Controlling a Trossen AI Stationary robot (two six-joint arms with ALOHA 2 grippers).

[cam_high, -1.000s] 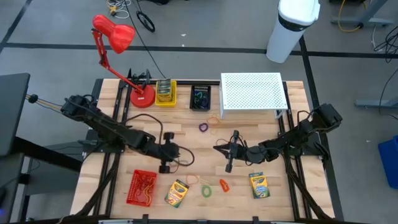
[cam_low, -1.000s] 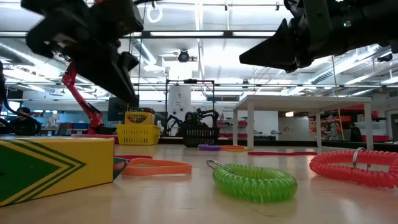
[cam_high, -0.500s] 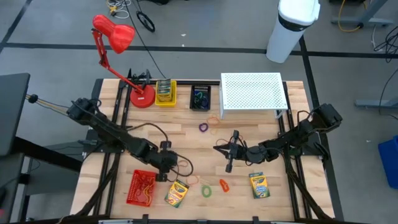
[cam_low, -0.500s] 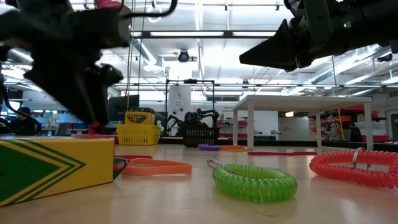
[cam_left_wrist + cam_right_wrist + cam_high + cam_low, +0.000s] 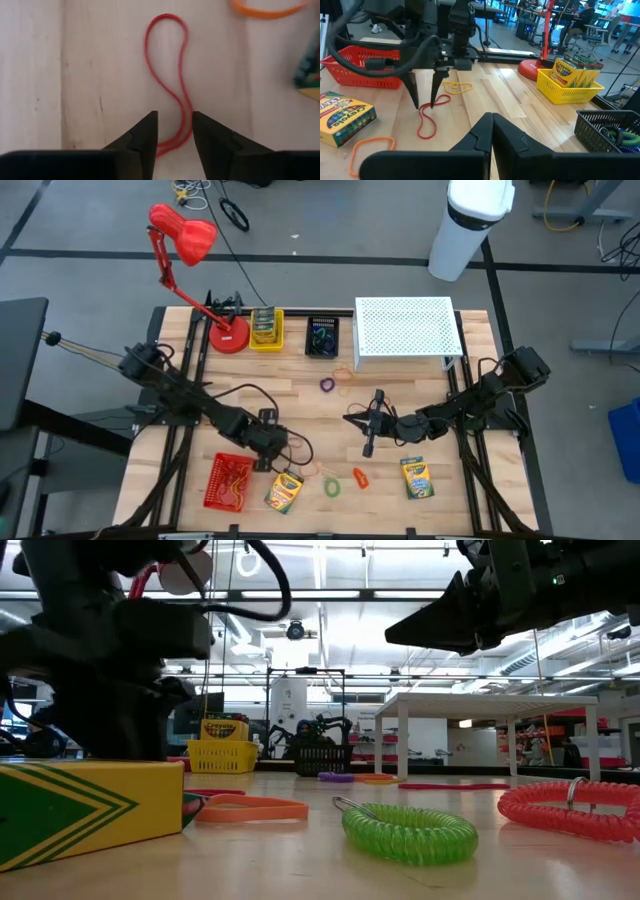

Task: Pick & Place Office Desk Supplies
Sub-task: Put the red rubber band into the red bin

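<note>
A thin red rubber band (image 5: 169, 75) lies flat on the wooden table; it also shows as a red loop (image 5: 426, 120) in the right wrist view. My left gripper (image 5: 174, 135) is open and low over it, fingers pointing down, one on either side of the band's near end; the high view has it (image 5: 272, 454) just beyond a crayon box (image 5: 283, 490). My right gripper (image 5: 368, 442) hovers shut and empty at mid-table. Near the front edge lie a second crayon box (image 5: 416, 477), a green coil loop (image 5: 331, 486) and a red-orange coil loop. My left gripper comes from above, and its fingers (image 5: 436, 92) straddle the near end of the red rubber band (image 5: 172, 142). One finger's inner side stands right at the band; I cannot tell whether it touches. The band lies slack on the table.
A red basket (image 5: 228, 482) sits at the front left. At the back stand a red lamp (image 5: 185, 235), a yellow basket (image 5: 266, 330) holding a crayon box, a black basket (image 5: 322, 337) and a white perforated riser (image 5: 405, 330). A purple loop (image 5: 327, 384) lies mid-table.
My left gripper has gone down and toward the table's near edge, tipping steeper, until it stands low over the red rubber band beside the crayon box. My right arm has kept still.
</note>
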